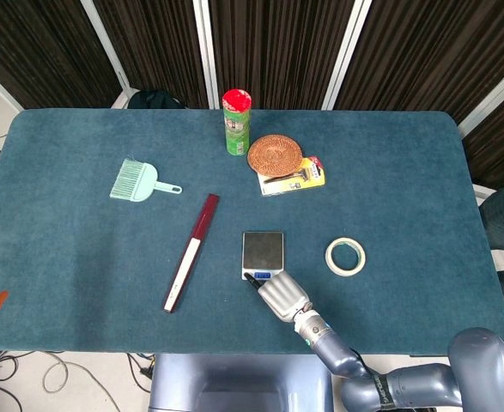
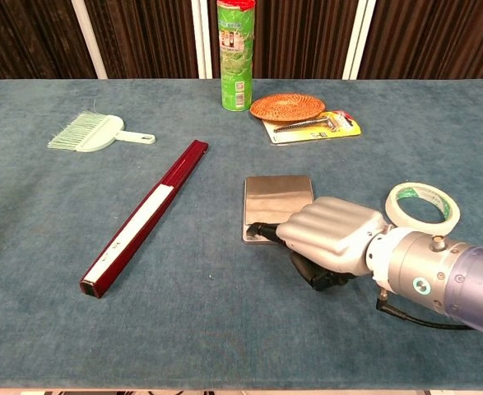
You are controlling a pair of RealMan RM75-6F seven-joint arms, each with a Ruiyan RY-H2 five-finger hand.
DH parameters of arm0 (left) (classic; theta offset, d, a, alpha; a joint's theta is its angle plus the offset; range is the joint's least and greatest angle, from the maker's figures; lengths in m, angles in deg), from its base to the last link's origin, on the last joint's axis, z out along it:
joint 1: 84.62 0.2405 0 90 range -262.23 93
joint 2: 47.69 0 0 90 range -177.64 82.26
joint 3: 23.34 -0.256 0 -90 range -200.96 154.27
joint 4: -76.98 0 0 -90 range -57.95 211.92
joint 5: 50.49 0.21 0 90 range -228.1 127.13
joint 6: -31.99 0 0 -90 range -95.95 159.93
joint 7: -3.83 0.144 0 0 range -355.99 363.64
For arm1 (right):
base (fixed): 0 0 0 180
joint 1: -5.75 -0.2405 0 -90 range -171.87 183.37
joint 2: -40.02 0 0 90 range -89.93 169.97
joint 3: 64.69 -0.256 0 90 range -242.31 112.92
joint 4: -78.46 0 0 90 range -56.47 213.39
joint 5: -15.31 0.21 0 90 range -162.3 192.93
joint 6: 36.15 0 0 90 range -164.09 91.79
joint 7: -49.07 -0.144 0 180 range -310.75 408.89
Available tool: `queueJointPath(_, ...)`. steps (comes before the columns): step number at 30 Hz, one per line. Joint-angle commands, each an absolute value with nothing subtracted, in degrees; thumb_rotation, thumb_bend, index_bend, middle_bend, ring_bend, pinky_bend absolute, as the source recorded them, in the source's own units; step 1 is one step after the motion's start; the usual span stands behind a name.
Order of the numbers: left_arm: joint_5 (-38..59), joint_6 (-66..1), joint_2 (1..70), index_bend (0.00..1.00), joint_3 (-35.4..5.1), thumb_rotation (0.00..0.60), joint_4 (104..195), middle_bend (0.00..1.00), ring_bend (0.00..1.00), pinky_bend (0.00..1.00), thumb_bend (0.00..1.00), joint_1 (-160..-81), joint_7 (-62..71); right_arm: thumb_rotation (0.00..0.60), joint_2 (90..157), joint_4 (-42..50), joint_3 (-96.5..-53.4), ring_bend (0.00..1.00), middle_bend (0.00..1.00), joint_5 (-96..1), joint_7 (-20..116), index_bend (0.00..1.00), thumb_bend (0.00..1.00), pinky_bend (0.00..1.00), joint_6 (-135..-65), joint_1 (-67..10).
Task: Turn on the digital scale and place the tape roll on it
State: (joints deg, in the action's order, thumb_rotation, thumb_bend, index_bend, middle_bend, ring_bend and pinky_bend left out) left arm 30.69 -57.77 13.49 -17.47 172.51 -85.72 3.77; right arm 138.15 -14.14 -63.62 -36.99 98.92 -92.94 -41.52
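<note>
A blue-carpeted table before dark curtains; the right robot hand, fingers curled, holds nothing.

Surface: blue-green felt top, rounded corners.
Backdrop: dark ribbed curtain with white posts.
Floor: pale, cables lower left.

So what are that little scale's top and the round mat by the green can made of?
The scale has a top that looks like brushed metal, probably stainless steel: it is grey, smooth and faintly reflective. The round mat looks woven, perhaps rattan or straw: it is orange-brown with fine concentric ridges. Neither can be told for certain from the look alone.
</note>
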Motion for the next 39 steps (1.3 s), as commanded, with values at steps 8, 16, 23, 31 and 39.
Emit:
queueJointPath(8,30.64,-57.86,13.42,0.0,-17.42,0.6,172.51,0.0,0.0,0.0,0.0,-85.68,3.62,0.6,138.04,-14.72,-64.95,0.9,0.78,-37.97,98.18,0.26,0.91,0.74,-94.59,-41.43)
queueJointPath(16,30.67,-57.9,13.34,0.0,-17.41,0.6,172.52,0.0,0.0,0.0,0.0,-85.65,3.48,0.6,136.02,-17.53,-68.53,0.68,0.56,-41.29,93.89,0.17,0.81,0.64,-97.93,-40.49)
queueJointPath(23,30.71,-58.05,13.34,0.0,-17.4,0.6,172.53,0.0,0.0,0.0,0.0,-85.59,3.46,0.6,131.87,-21.46,-71.78,0.25,0.19,-38.72,91.73,0.01,0.45,0.42,-98.3,-40.19)
queueJointPath(31,30.76,-58.15,13.43,0.0,-17.41,0.6,172.55,0.0,0.0,0.0,0.0,-85.58,3.65,0.6,126.0,-21.51,-74.51,0.05,0.04,-30.08,89.25,0.0,0.35,0.03,-94.31,-40.74)
queueJointPath(39,30.73,-58.31,13.48,0.0,-17.39,0.6,172.6,0.0,0.0,0.0,0.0,-85.49,3.85,0.6,122.35,-20.24,-73.05,0.04,0.03,-27.5,87.23,0.0,0.35,0.0,-92.74,-40.08)
